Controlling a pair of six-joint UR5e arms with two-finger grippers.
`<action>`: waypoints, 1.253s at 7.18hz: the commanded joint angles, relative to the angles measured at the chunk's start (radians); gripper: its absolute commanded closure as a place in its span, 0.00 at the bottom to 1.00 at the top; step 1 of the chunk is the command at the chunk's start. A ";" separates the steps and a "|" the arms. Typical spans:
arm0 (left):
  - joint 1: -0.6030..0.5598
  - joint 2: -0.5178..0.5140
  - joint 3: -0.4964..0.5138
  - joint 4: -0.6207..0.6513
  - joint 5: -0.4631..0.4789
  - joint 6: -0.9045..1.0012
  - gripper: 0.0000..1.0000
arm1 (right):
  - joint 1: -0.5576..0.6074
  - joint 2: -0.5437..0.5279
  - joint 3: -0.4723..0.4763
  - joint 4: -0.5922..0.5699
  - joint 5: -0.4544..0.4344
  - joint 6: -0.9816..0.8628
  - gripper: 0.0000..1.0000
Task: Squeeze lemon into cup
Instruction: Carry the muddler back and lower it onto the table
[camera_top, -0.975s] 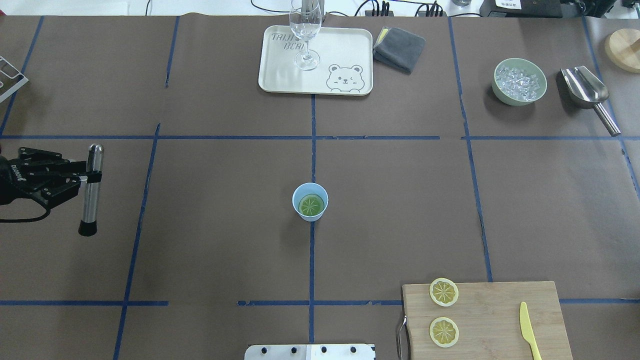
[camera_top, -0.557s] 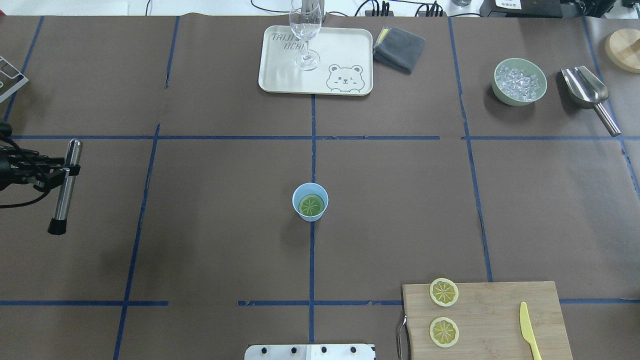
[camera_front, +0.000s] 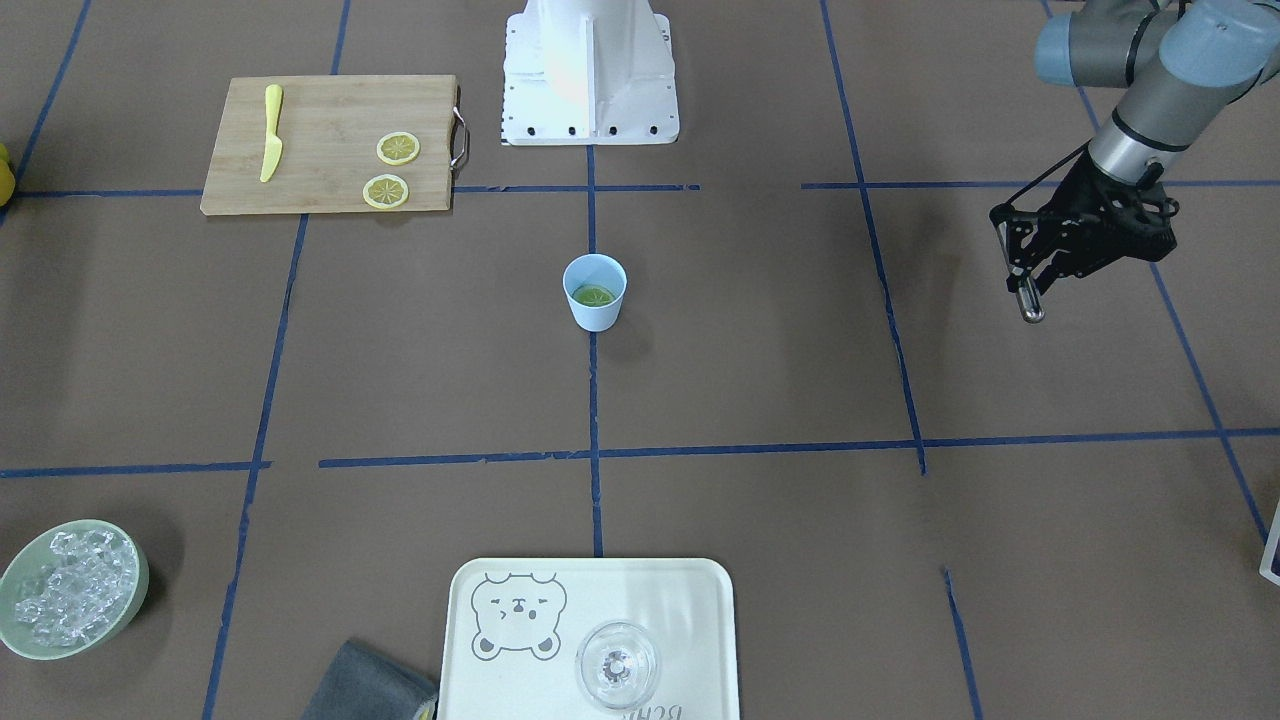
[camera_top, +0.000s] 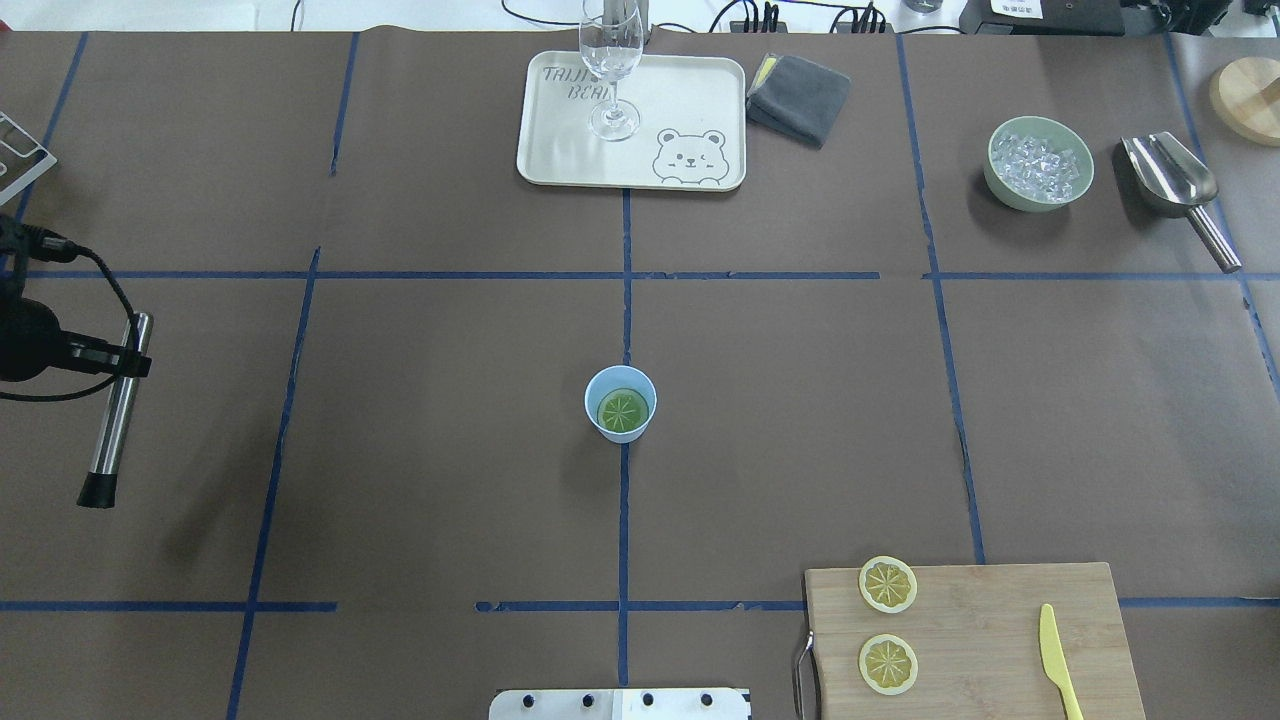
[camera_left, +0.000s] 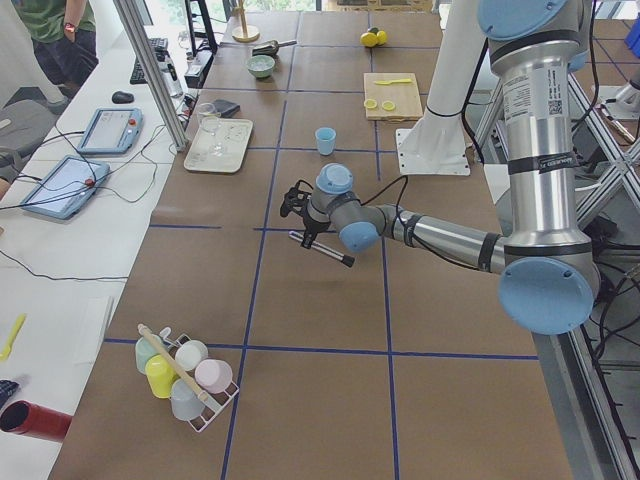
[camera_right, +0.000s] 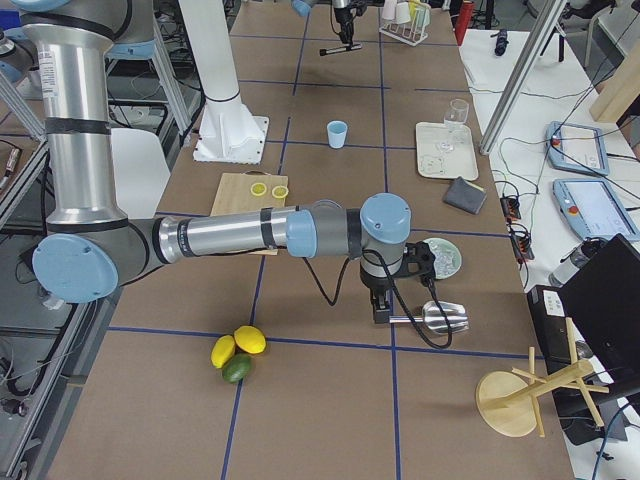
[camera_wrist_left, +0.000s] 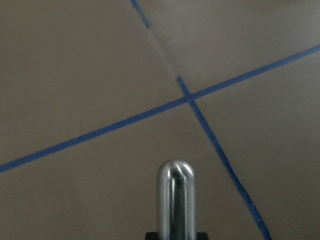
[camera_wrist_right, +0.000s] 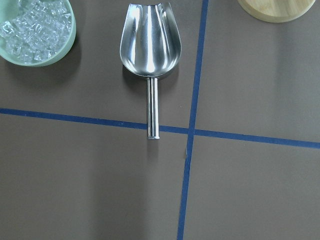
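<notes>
The light blue cup (camera_top: 620, 403) stands at the table's middle with one lemon slice (camera_top: 621, 410) lying flat inside it. Two more slices (camera_top: 887, 584) lie on the cutting board (camera_top: 1000, 620). My left gripper (camera_top: 126, 361) is far left of the cup, shut on a steel rod with a black tip (camera_top: 108, 440); it also shows in the front view (camera_front: 1022, 262). My right gripper (camera_right: 380, 300) shows only in the right side view, above the steel scoop (camera_wrist_right: 150, 45); it is open.
A yellow knife (camera_top: 1055, 660) lies on the board. At the back are a cream tray (camera_top: 700, 100) with a wine glass (camera_top: 610, 70), a grey cloth (camera_top: 798, 95) and a green bowl of ice (camera_top: 1038, 163). A cup rack (camera_left: 185, 375) stands far left.
My left gripper has moved further left toward the table's edge with the rod in it, and the rod has come a little nearer the robot. The cup and slices have not moved.
</notes>
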 joint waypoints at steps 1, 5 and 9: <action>-0.006 -0.135 0.104 0.171 -0.038 -0.122 1.00 | 0.000 -0.001 0.001 0.010 -0.001 0.000 0.00; -0.003 -0.172 0.235 0.158 -0.032 -0.109 1.00 | 0.000 -0.017 -0.007 0.063 -0.003 0.004 0.00; 0.000 -0.175 0.235 0.158 -0.027 -0.029 0.64 | 0.000 -0.019 -0.007 0.063 -0.003 0.004 0.00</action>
